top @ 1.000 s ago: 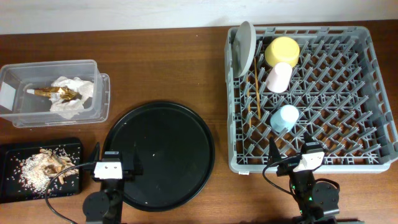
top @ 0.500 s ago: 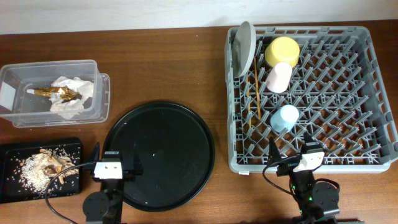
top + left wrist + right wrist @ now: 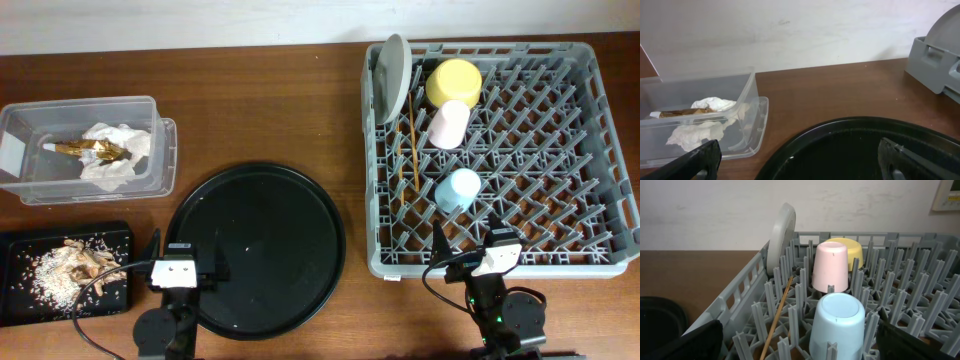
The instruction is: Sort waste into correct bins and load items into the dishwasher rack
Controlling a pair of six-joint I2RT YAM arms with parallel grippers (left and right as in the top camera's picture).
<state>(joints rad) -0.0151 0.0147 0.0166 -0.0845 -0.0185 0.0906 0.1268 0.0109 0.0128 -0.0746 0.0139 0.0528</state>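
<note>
The grey dishwasher rack (image 3: 560, 150) holds a grey-white plate (image 3: 393, 78) on edge, a yellow bowl (image 3: 453, 83), an upturned pink cup (image 3: 447, 125), an upturned light blue cup (image 3: 458, 190) and the wooden chopsticks (image 3: 409, 150). A crumpled white napkin (image 3: 118, 150) and a gold foil wrapper (image 3: 92, 149) lie in the clear tub (image 3: 30, 185). Food scraps (image 3: 78, 260) with pale crumbs fill the small black tray (image 3: 110, 305). My left gripper (image 3: 187, 266) is open at the near table edge. My right gripper (image 3: 470, 245) is open before the rack (image 3: 745, 290), facing the blue cup (image 3: 837, 325).
A large round black tray (image 3: 262, 248) lies in the middle, its rim (image 3: 805, 135) under my left gripper. The clear tub (image 3: 752, 92) stands left of it with its lid under it. A pale wall closes the far side of the table.
</note>
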